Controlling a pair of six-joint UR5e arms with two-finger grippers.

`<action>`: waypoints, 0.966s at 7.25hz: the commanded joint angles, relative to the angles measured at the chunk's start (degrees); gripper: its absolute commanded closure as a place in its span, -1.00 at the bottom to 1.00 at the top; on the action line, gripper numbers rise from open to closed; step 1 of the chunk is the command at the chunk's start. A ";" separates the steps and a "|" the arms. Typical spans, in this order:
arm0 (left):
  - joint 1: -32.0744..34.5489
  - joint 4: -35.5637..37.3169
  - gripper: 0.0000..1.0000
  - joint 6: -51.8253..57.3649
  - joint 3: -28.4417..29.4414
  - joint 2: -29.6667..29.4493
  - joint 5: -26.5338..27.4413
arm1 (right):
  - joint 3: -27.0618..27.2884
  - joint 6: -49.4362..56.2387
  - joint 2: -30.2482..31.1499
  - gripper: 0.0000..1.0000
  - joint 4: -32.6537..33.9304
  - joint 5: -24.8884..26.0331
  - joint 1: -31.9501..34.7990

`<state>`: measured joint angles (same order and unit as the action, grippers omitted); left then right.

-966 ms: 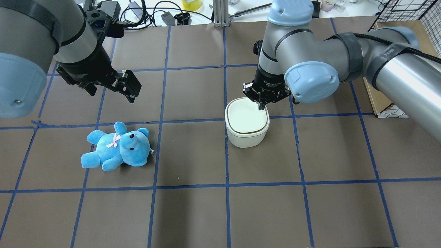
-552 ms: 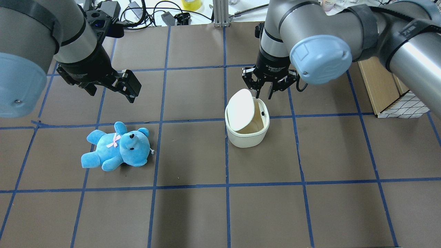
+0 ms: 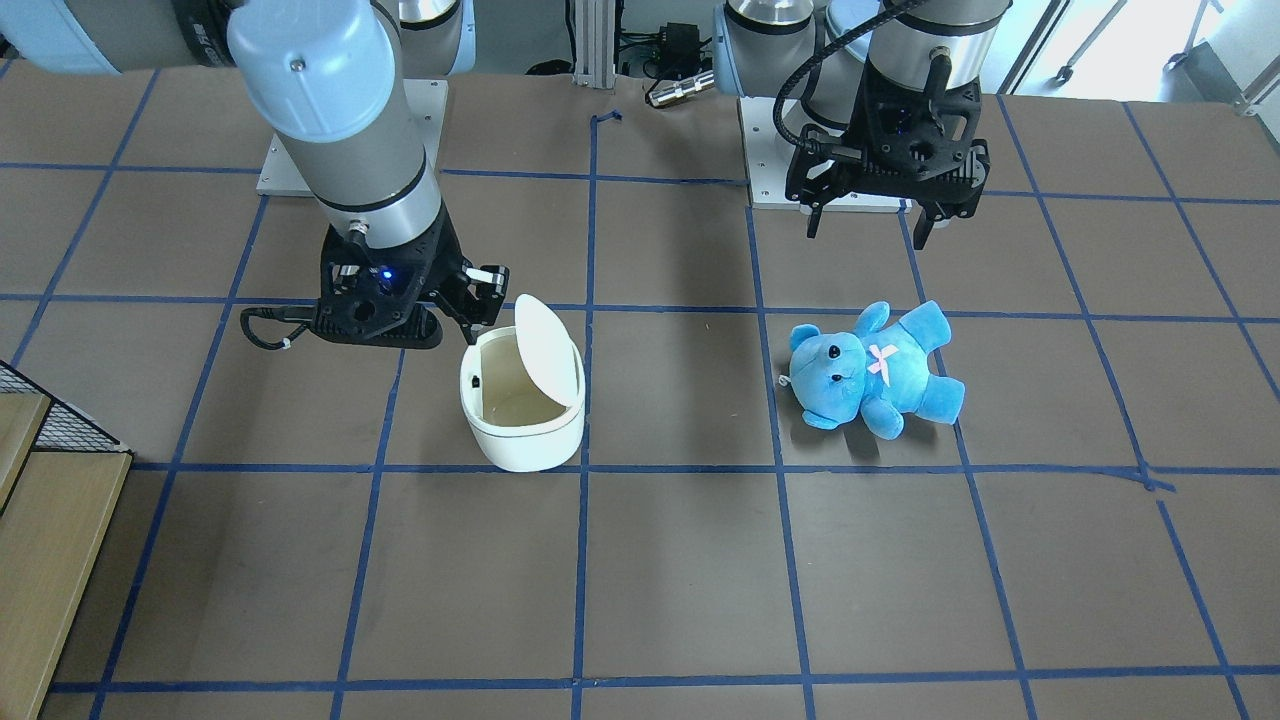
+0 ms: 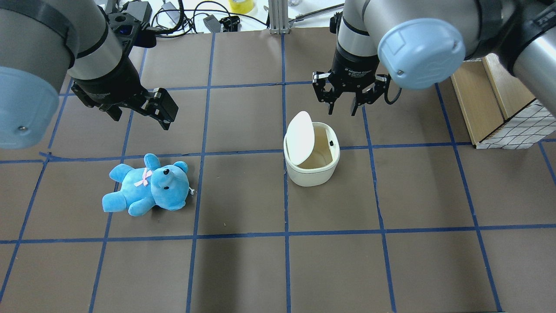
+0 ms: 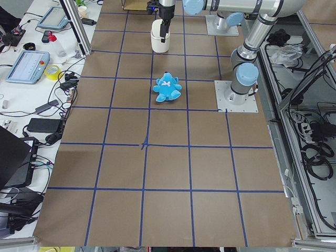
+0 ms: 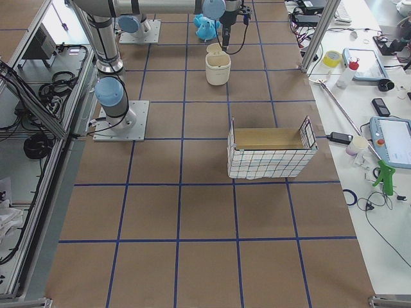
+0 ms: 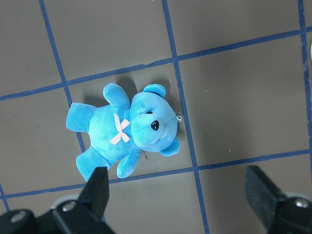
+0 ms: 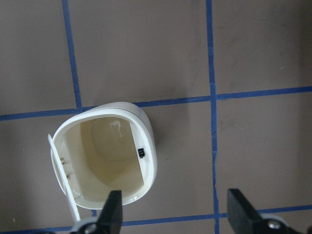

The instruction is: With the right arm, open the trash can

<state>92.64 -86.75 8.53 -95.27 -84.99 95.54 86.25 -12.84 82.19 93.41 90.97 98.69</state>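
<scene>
The small white trash can (image 4: 310, 173) stands mid-table with its lid (image 4: 299, 138) swung up on the left side, showing the cream inside. It also shows in the front view (image 3: 525, 440) and in the right wrist view (image 8: 148, 146). My right gripper (image 4: 342, 111) is open and empty. It hovers just past the can's far rim without touching it; in the right wrist view (image 8: 175, 212) the can lies below it. My left gripper (image 4: 142, 120) is open and empty, above and beyond the blue teddy bear (image 4: 147, 184), which shows left of centre in the left wrist view (image 7: 126, 131).
A wire basket holding a wooden box (image 4: 491, 104) stands at the table's right side. Cables and small items (image 4: 182, 17) lie beyond the far edge. Blue tape lines grid the brown table (image 4: 243, 269).
My right gripper lifted off the lid, moved back toward the far side and opened. The lid went from flat and closed to standing up. The left arm and teddy bear stayed still.
</scene>
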 commanded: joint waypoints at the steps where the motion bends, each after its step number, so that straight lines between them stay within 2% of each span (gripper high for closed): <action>1: 0.00 0.00 -1.00 0.00 0.00 0.00 0.00 | -0.12 2.82 2.35 -1.00 -0.86 0.70 -4.18; 3: 0.00 0.00 -1.00 0.00 0.00 0.00 0.00 | -0.12 10.42 4.46 -1.00 -4.28 0.26 -8.49; 5: 0.00 0.00 -1.00 0.00 0.00 0.00 0.00 | -0.12 10.99 6.48 -1.00 -7.79 0.18 -10.88; 7: 0.00 0.00 -1.00 0.00 0.00 0.00 0.00 | -0.12 11.00 7.36 -1.00 -8.16 0.26 -11.15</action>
<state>92.64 -86.75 8.53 -95.27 -84.99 95.54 86.13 -1.95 88.88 85.70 91.21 87.78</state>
